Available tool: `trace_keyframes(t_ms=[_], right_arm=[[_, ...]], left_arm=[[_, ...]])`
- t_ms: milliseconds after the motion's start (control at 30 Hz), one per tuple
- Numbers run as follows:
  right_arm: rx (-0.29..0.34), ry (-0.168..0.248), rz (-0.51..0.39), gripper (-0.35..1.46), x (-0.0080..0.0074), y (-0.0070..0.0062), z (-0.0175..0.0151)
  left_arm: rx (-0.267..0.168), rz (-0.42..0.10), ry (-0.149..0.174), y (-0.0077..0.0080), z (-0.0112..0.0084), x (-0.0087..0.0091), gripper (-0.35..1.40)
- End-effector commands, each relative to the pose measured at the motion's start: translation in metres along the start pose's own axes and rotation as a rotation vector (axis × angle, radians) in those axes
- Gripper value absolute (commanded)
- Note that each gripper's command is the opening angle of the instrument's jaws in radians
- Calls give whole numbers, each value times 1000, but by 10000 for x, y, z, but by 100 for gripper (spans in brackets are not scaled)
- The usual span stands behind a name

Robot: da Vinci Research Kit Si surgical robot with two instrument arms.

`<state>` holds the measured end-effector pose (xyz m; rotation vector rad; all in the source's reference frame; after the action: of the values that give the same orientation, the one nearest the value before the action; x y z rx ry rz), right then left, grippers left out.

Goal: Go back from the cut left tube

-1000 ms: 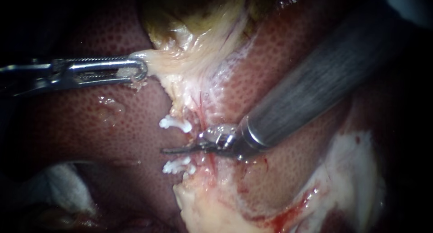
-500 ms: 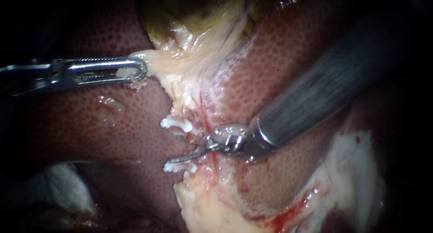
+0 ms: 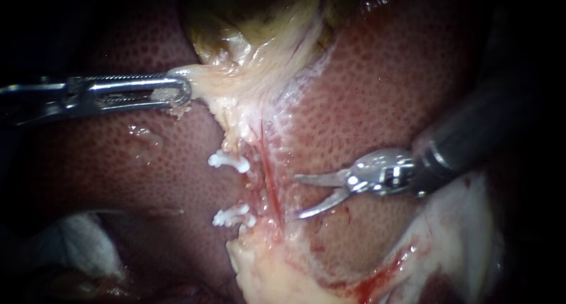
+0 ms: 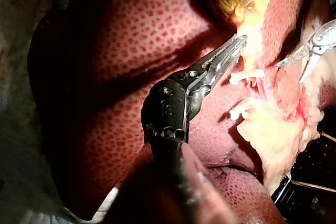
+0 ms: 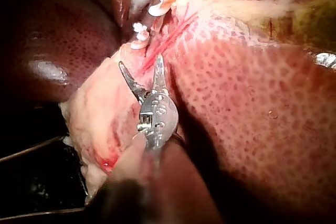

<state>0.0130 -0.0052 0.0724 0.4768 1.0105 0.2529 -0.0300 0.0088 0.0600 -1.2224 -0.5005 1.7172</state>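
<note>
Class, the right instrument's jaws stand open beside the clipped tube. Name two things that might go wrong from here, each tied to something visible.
1. The right instrument has open jaws pointing toward the upper clip and lower clip; drifting toward them, a tip might snag a clip or nick the liver beneath.
2. The left instrument is shut on pale tissue, stretched taut; a harder pull might tear it or strain the clips.

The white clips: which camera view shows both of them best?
The endoscope view: both white clips lie unobstructed, one above the other. The left wrist view shows them beside the left instrument, shut on pale tissue. The right wrist view shows them small, ahead of the open right instrument.
</note>
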Motion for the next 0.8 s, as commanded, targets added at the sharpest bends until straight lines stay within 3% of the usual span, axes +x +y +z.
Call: trace_keyframes(t_ms=[33, 233, 467, 533, 800], right_arm=[[-15, 11, -4, 143, 3, 1, -14], [-62, 26, -57, 143, 21, 2, -65], [-73, 41, -57, 143, 29, -5, -78], [-74, 41, -57, 143, 29, -6, -77], [-78, 55, -57, 143, 29, -6, -76]], left_arm=[[0, -1, 0, 0, 0, 0, -35], [0, -1, 0, -1, 1, 0, -35], [4, 2, 2, -7, 11, -6, -35], [9, 5, 8, -10, 20, -11, -35], [4, 20, -29, -23, 71, -35, -35]])
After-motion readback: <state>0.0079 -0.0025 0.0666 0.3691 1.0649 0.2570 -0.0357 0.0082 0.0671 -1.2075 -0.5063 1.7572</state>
